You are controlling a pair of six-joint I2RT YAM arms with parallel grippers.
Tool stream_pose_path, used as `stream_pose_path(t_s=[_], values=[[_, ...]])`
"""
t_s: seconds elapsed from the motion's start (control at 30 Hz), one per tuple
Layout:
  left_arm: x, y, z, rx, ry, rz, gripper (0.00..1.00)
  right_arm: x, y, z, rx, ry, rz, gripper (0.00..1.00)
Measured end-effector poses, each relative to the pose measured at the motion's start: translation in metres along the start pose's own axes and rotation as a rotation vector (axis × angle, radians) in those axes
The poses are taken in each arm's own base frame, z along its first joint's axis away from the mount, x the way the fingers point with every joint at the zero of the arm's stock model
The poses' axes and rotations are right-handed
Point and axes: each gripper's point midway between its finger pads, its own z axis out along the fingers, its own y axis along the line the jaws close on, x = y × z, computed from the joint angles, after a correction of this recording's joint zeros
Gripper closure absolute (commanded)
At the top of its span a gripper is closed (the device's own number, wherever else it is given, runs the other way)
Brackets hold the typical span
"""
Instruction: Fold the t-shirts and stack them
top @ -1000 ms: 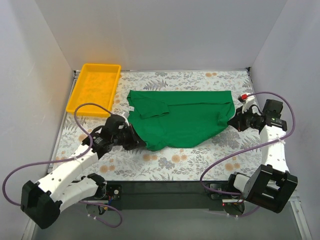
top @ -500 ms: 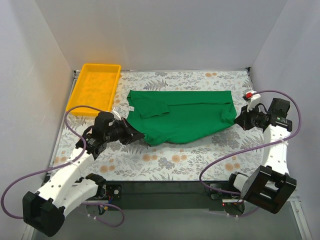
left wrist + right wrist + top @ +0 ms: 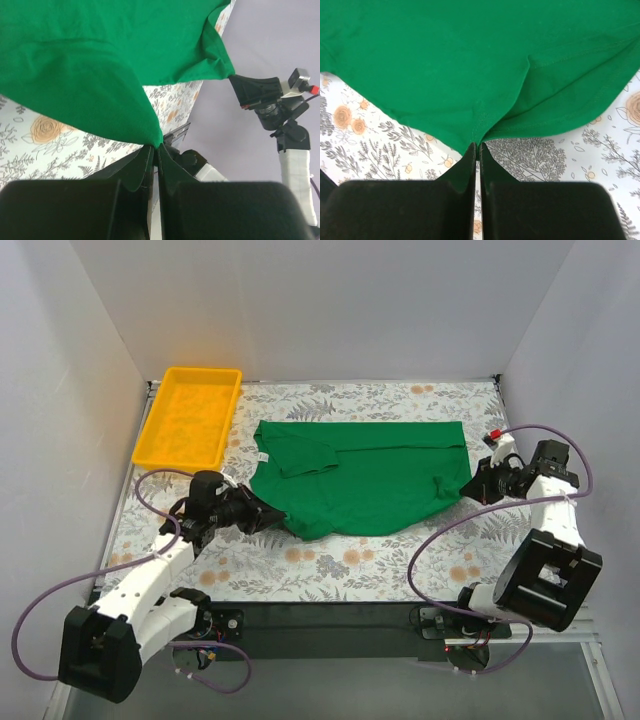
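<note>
The bright green t-shirt (image 3: 365, 475) lies spread across the floral table, partly folded, its white neck label (image 3: 262, 456) at the left end. My left gripper (image 3: 270, 516) is shut on the shirt's near-left corner; in the left wrist view the cloth (image 3: 90, 65) runs to a point pinched between the tips of that gripper (image 3: 156, 146). My right gripper (image 3: 468, 486) is shut on the right end, and the right wrist view shows a seamed fold of the shirt (image 3: 470, 60) caught at the tips of the gripper (image 3: 477, 145). The shirt hangs stretched between the two grips.
A yellow plastic tray (image 3: 150, 445) stands at the back left of the table. White walls close in the left, back and right sides. A dark strip with the arm bases runs along the near edge (image 3: 330, 618).
Both grippers stay shut on the shirt. Over the second they drew slightly outward, tightening the near edge, then eased back; the left arm's elbow has swung slightly to the right.
</note>
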Motion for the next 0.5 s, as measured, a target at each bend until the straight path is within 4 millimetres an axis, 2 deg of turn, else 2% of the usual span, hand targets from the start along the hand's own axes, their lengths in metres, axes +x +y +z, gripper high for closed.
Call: stream_pose_path(t_s=[0.1,0.23,0.37,0.5], values=[[-0.011,0.004,0.01,-0.011,-0.001,-0.049,1.0,-0.002,-0.005,0.007,-0.034,0.002,0.046,0.99],[-0.026,0.008,0.021,-0.02,-0.001,-0.103,1.0,-0.016,-0.016,0.013,-0.057,-0.017,0.075,0.99],[-0.041,0.005,0.03,-0.013,-0.002,-0.129,1.0,-0.03,-0.029,0.021,-0.082,-0.041,0.111,0.99],[-0.059,-0.002,0.035,0.005,-0.011,-0.141,1.0,-0.036,-0.045,0.032,-0.105,-0.044,0.165,0.99]])
